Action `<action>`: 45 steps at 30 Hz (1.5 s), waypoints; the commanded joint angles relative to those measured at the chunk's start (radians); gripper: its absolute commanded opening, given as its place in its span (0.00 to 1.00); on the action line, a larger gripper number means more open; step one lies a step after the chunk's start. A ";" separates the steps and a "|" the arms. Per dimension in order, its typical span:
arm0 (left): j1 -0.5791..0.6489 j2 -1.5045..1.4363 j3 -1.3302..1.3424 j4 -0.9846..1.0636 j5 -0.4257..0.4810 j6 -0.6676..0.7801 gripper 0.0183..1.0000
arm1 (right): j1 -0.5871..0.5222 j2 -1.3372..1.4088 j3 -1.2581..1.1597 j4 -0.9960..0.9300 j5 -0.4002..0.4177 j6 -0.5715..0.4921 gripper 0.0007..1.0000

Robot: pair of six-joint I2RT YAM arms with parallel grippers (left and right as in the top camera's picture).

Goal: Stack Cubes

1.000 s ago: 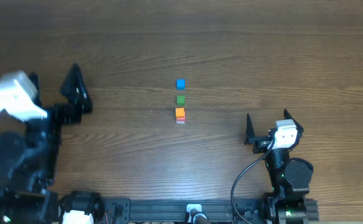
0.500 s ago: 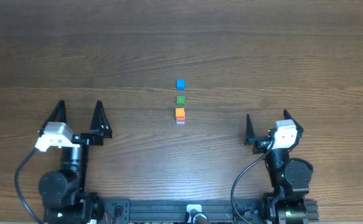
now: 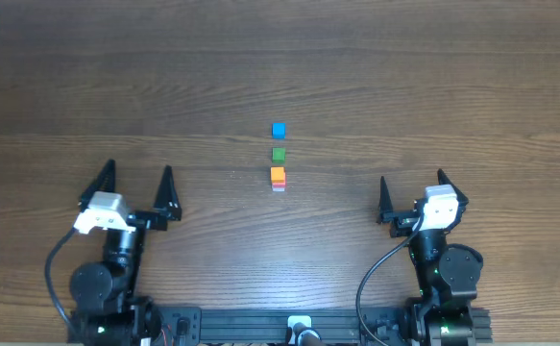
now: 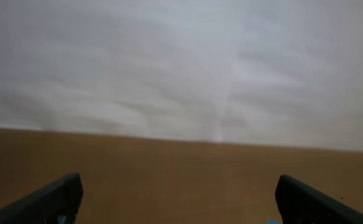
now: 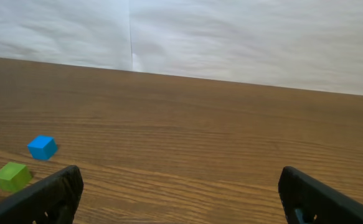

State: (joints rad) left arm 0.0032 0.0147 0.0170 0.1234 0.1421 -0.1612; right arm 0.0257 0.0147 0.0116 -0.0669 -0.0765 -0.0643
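Observation:
A blue cube [image 3: 279,130] sits in the middle of the wooden table, with a green cube [image 3: 279,154] just in front of it. Nearer still, an orange cube [image 3: 278,174] rests on top of a pale cube [image 3: 279,186], forming a small stack. My left gripper [image 3: 136,182] stands open at the front left, well away from the cubes. At the front right my right gripper [image 3: 410,187] is open too, with nothing between its fingers. In the right wrist view the blue cube [image 5: 42,147] and the green cube [image 5: 11,176] lie off to one side of the right gripper [image 5: 181,199].
The wooden table [image 3: 433,86] stretches wide on all sides of the cubes. A white wall [image 5: 243,37] rises behind its far edge. Both arm bases and a dark rail [image 3: 289,322] run along the front edge.
My left arm has swung down from a raised pose at the far left and is still moving above the table at the front left, gripper open. The right arm and the cubes have not moved.

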 commanded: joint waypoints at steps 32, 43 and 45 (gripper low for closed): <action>0.005 -0.011 -0.011 -0.184 0.047 0.105 1.00 | -0.005 -0.009 -0.006 -0.003 0.003 -0.004 0.99; 0.005 -0.011 -0.011 -0.184 0.047 0.105 1.00 | -0.005 -0.009 -0.006 0.058 -0.005 0.049 0.99; 0.005 -0.011 -0.011 -0.184 0.047 0.105 1.00 | -0.005 -0.009 -0.003 0.061 -0.005 0.053 0.99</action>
State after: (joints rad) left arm 0.0032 0.0128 0.0109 -0.0589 0.1841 -0.0708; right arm 0.0254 0.0147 0.0109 -0.0139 -0.0738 -0.0364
